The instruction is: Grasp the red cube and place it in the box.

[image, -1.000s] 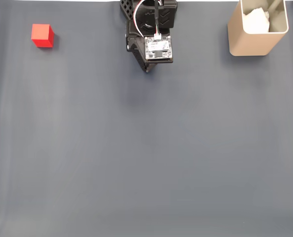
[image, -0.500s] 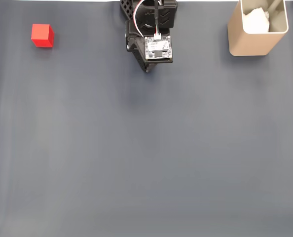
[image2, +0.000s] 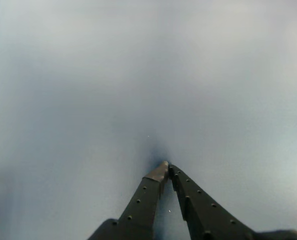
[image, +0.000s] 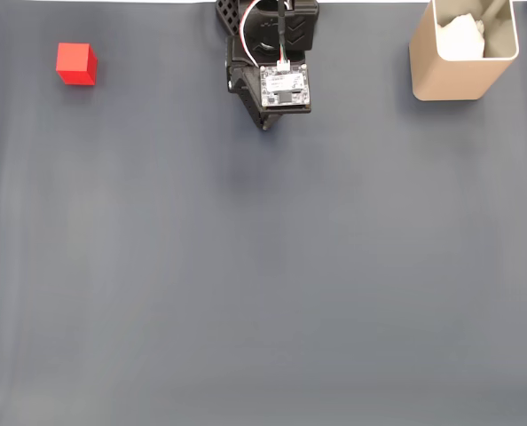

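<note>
Reach for the red cube [image: 75, 64]
My claw [image2: 165, 167] is closed, empty; I'd open wide, swing left in fixed view.

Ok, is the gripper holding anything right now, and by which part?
Nothing. The gripper is shut on itself, fingertips together over bare mat; the red cube sits far off.

Fixed view: red cube [image: 75, 64] far left of the gripper [image: 263, 125], box [image: 464, 51] far right (lump [image: 460, 36] inside), both well apart from the jaws
</note>
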You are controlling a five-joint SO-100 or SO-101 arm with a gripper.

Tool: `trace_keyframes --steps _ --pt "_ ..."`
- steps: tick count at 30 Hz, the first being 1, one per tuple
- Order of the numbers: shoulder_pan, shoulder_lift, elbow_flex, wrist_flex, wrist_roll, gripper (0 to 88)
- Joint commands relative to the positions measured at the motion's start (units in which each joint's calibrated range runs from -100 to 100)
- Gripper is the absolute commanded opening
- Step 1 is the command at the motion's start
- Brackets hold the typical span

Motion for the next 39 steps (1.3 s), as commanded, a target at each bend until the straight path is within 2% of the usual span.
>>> trace_keyframes --steps 1,10,27,39 --pt "-0.3 0.1 0.9 0.9 -0.8 0.3" --pt "-0.5 0.1 0.9 -1.2 -1.1 0.3" --pt "-0.3 0.3 0.5 -20.4 -2.5 0.3" --pt "-1.1 7.8 -9.0 -27.1 -2.8 0.3"
